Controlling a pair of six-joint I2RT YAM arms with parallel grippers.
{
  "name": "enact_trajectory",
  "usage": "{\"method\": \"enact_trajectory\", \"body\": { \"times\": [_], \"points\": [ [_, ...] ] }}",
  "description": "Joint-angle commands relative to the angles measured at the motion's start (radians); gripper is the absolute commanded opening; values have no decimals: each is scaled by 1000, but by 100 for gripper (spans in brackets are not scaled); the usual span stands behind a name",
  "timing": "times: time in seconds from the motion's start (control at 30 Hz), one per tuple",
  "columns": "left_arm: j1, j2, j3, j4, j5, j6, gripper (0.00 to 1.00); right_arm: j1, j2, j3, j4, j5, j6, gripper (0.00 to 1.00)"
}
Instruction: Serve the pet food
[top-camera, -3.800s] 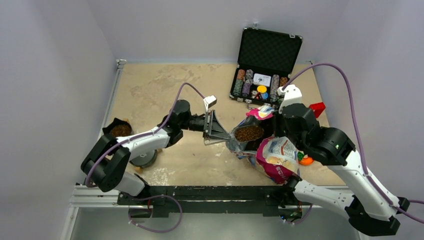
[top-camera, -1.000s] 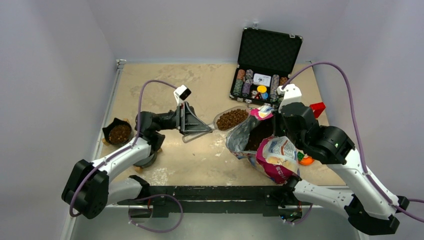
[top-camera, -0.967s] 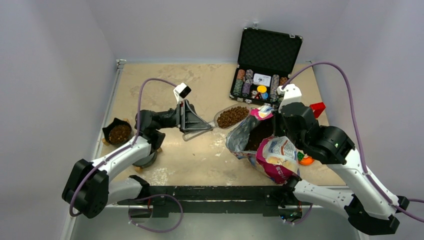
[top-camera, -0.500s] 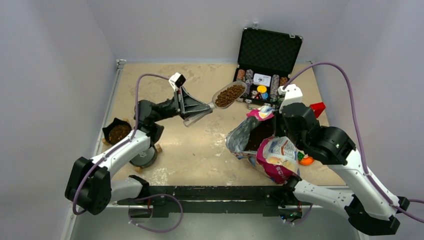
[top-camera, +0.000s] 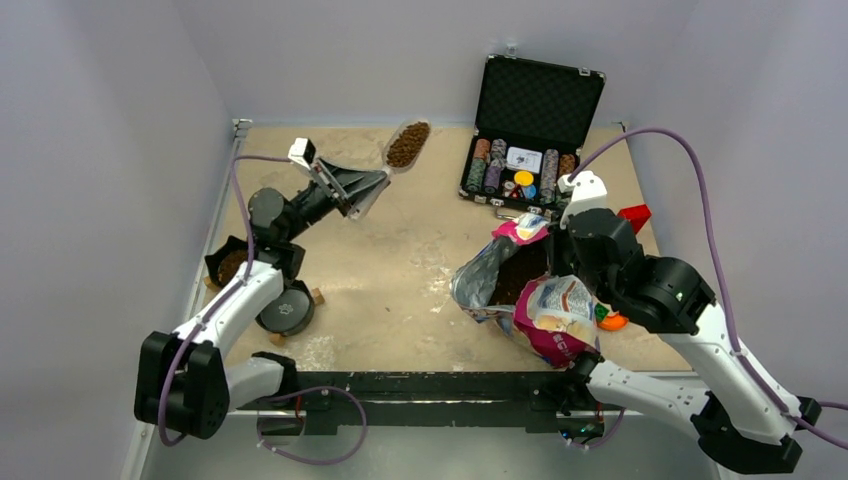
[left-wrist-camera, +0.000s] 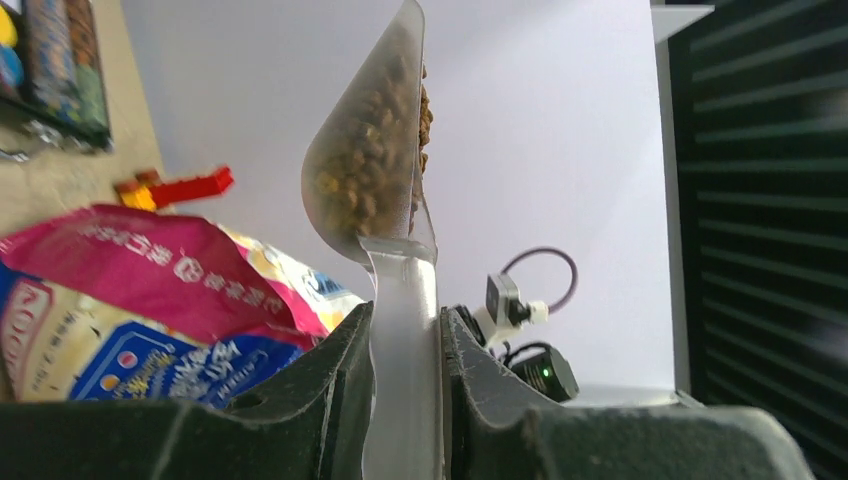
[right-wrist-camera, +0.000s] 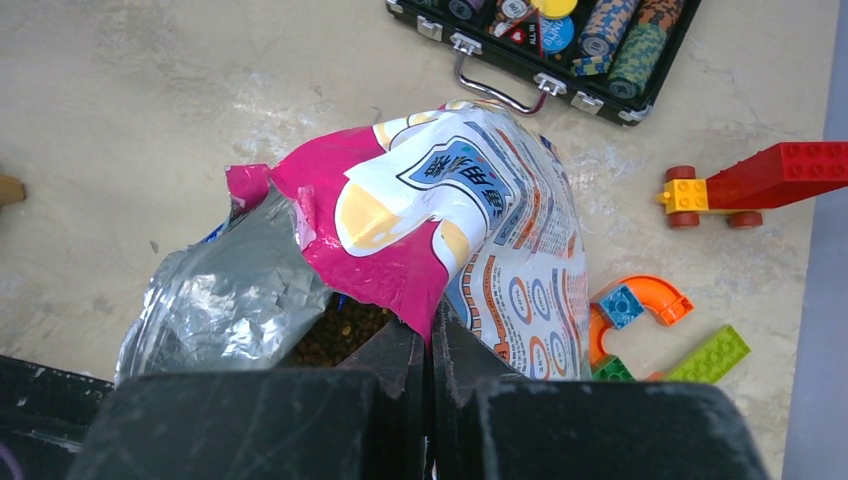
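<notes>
My left gripper (top-camera: 362, 188) is shut on the handle of a clear plastic scoop (top-camera: 404, 146) full of dark-brown pet food (left-wrist-camera: 372, 165), held high over the far middle of the table. A black bowl (top-camera: 228, 266) with kibble in it sits at the left edge, partly hidden by the left arm. My right gripper (right-wrist-camera: 430, 335) is shut on the pink rim of the open pet food bag (right-wrist-camera: 470, 215), holding its foil mouth (top-camera: 490, 272) open; kibble shows inside (right-wrist-camera: 340, 335).
An open black case of poker chips (top-camera: 522, 165) stands at the back right. Toy bricks (right-wrist-camera: 775, 180) and an orange curved piece (right-wrist-camera: 640, 300) lie right of the bag. A round dark lid (top-camera: 285, 310) and a small wooden block (top-camera: 317, 296) lie near the bowl.
My left gripper lifted the loaded scoop out of the bag and swung it left and towards the back of the table. The right gripper and the bag have stayed still.
</notes>
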Motion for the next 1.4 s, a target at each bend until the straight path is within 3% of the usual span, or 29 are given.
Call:
{"method": "enact_trajectory", "body": {
  "times": [0.0, 0.1, 0.4, 0.73, 0.97, 1.37],
  "points": [
    [71, -101, -49, -49, -117, 127, 0, 8, -52, 26, 177, -42, -7, 0],
    [115, -212, -92, -200, -180, 197, 0, 8, -60, 16, 189, -59, -16, 0],
    [164, -563, -298, -403, -420, 204, 0, 8, -73, -17, 227, -122, -32, 0],
    [164, -1052, -334, -977, -678, 189, 0, 8, -94, -56, 259, -176, -36, 0],
    [163, -1165, -292, -1187, -753, 177, 0, 8, -105, -62, 264, -184, -41, 0],
    [163, -1225, -322, -1240, -811, 141, 0, 8, -113, -62, 256, -176, -47, 0]
  ]
}}
